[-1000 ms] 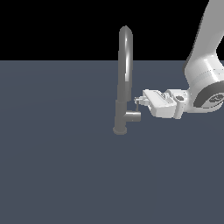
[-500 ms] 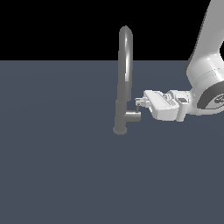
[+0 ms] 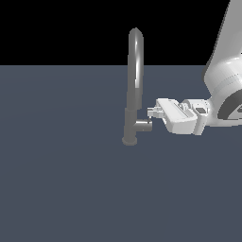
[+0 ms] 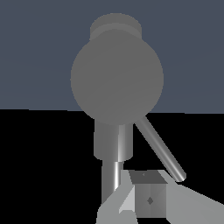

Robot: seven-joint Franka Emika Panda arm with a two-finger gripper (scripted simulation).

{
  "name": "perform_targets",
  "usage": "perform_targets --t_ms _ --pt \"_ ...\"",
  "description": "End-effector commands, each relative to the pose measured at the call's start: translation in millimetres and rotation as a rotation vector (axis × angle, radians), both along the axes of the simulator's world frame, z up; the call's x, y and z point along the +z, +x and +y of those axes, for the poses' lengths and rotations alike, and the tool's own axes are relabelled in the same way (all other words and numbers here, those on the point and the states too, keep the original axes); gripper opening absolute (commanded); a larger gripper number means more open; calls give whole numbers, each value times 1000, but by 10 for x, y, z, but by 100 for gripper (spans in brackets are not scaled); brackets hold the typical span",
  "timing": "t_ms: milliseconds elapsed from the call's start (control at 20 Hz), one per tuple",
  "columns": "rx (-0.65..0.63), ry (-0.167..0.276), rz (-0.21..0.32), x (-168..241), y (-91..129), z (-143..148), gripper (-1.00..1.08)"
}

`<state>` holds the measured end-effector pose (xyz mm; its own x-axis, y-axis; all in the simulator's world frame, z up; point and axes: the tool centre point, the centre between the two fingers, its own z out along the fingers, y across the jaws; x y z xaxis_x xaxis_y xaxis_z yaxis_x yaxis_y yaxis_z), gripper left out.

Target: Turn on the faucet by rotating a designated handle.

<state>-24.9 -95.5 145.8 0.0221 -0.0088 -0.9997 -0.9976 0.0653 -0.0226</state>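
change: gripper (image 3: 151, 112) nudged a touch lower over the last second, with a finger already at the lever
handle (image 3: 143, 125): short stub on the faucet's right in the exterior view, just left of and slightly below the fingertips
lever rod (image 4: 160, 148): slanting beside one finger (image 4: 148, 199)
grip: can't tell if open or closed
turn: already started, looks like

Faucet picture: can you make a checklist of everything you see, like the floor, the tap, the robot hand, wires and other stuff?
Surface: plain dark grey-blue floor.
Job's things: grey faucet stands upright, arched spout; handle sticks out sideways toward the exterior view's right, thin lever rod visible in the wrist view.
Clutter: nothing seen.
Grippers: white hand right next to the handle; open or shut cannot be told.
Cables: nothing seen.
Surroundings: black background.
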Motion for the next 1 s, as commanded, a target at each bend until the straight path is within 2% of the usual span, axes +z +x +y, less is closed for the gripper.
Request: perform_targets --t_ms 0,150,200,250,600,650,700,950 --pt "3 6 15 -96 -142 8 -100" --pt "5 8 20 -173 -271 15 -100" --pt "5 8 20 -173 -271 15 -100" --pt "2 1 -4 -72 -155 9 -100" --pt "5 9 21 -478 -446 25 -100" --pt "5 9 21 -478 -446 25 -100" --pt "7 5 -13 -286 -321 19 -100" --pt "6 7 8 -599 -389 22 -100"
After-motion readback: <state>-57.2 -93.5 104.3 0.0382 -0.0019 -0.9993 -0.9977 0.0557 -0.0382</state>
